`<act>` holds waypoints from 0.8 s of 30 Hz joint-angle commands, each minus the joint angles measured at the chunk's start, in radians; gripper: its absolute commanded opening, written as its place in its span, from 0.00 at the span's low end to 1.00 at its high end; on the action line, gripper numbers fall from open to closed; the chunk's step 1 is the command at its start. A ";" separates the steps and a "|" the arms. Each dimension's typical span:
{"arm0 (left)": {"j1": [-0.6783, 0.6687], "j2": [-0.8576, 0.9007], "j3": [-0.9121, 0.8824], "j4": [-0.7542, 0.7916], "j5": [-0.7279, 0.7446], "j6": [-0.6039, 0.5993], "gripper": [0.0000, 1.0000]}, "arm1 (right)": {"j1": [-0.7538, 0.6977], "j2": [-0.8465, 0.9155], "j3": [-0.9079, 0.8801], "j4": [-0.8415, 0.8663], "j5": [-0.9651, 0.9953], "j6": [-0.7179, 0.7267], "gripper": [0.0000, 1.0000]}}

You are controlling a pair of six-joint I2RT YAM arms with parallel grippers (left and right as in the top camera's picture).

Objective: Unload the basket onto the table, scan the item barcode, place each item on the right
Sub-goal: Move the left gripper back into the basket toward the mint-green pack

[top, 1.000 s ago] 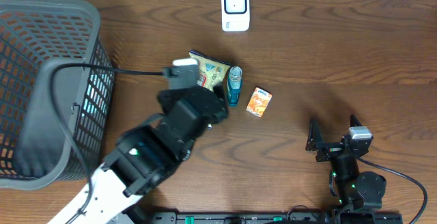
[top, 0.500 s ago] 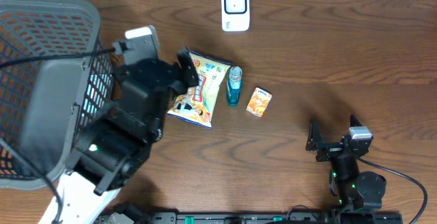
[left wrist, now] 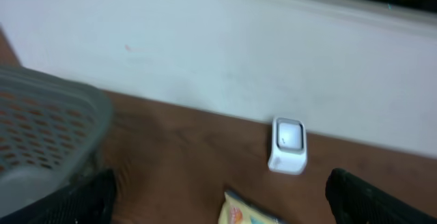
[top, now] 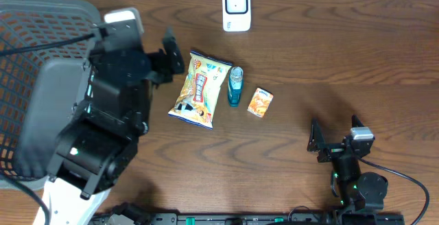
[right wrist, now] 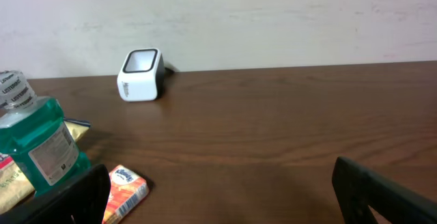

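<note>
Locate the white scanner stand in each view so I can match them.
Overhead: scanner top centre, near the far edge.
Left wrist: scanner right of centre, lower half.
Right wrist: scanner upper left.
Shared landmark: the white wall just behind it.

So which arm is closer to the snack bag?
Left. The left arm is just beside the snack bag, basket side; the right arm sits far off, opposite side.
</note>
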 commanded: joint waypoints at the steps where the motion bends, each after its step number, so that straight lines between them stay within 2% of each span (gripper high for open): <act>1: 0.064 -0.007 0.058 0.034 -0.021 0.018 0.98 | -0.003 -0.002 -0.001 -0.004 0.001 -0.009 0.99; 8: 0.258 -0.006 0.104 0.056 -0.021 -0.006 0.98 | -0.003 -0.002 -0.001 -0.004 0.001 -0.009 0.99; 16: 0.542 0.068 0.104 -0.078 -0.010 -0.286 0.98 | -0.003 -0.002 -0.001 -0.004 0.001 -0.009 0.99; 24: 0.774 0.221 0.104 -0.212 0.250 -0.500 0.98 | -0.003 -0.002 -0.001 -0.003 0.001 -0.009 0.99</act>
